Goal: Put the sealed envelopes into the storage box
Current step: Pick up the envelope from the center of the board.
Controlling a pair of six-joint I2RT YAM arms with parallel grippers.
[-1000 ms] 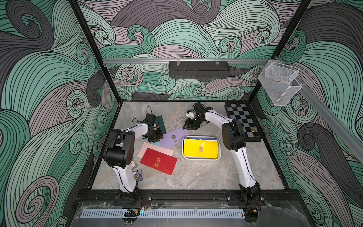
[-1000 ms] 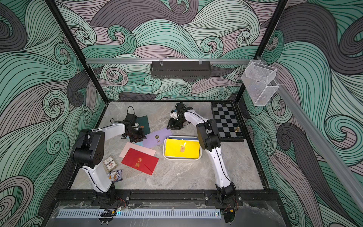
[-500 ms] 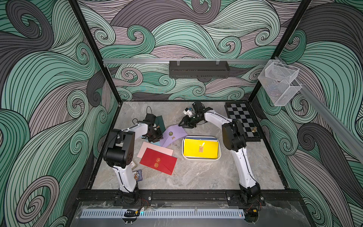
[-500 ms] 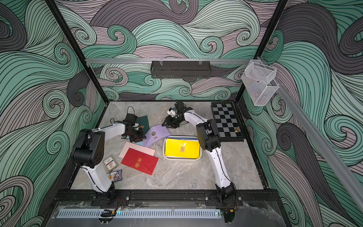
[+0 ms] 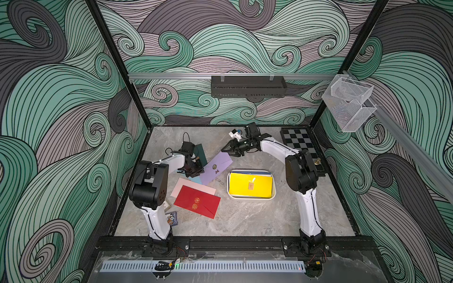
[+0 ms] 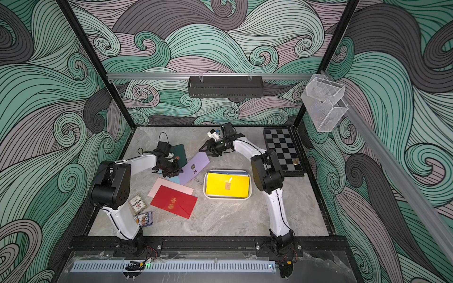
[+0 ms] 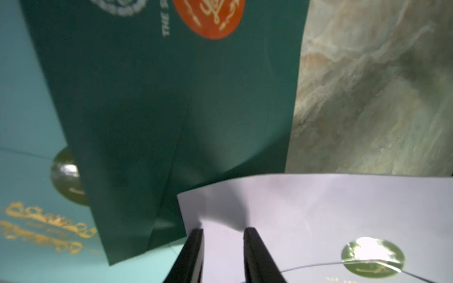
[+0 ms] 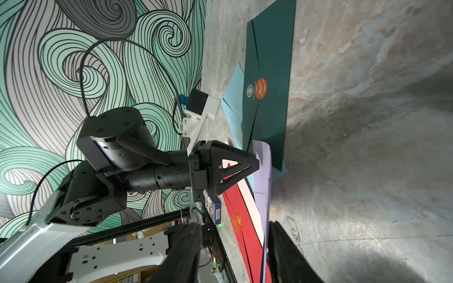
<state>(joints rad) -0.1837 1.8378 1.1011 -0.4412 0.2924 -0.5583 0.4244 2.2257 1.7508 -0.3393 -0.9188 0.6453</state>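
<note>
A lilac envelope (image 5: 215, 166) (image 6: 193, 166) stretches between my two grippers, its far end raised off the table. My left gripper (image 5: 195, 172) (image 7: 224, 232) is at its near corner, with its fingertips apart. My right gripper (image 5: 228, 153) (image 8: 235, 224) stands open at the far end, with the envelope's edge (image 8: 263, 186) against one finger. The white storage box (image 5: 251, 198) holds a stack topped by a yellow envelope (image 5: 250, 185). Red (image 5: 197, 201), pink (image 5: 188, 186), dark green (image 5: 201, 153) and light blue (image 7: 24, 122) envelopes lie near the left arm.
A chessboard (image 5: 300, 144) lies at the back right beside the right arm. Two card packs (image 6: 137, 203) (image 6: 144, 219) sit by the left arm's base. A black shelf (image 5: 247, 87) hangs on the back wall, and clear mesh baskets (image 5: 348, 103) hang on the right.
My right gripper has moved left to the lilac envelope's far end, and that end has risen off the table. The left gripper has stayed where it was.
</note>
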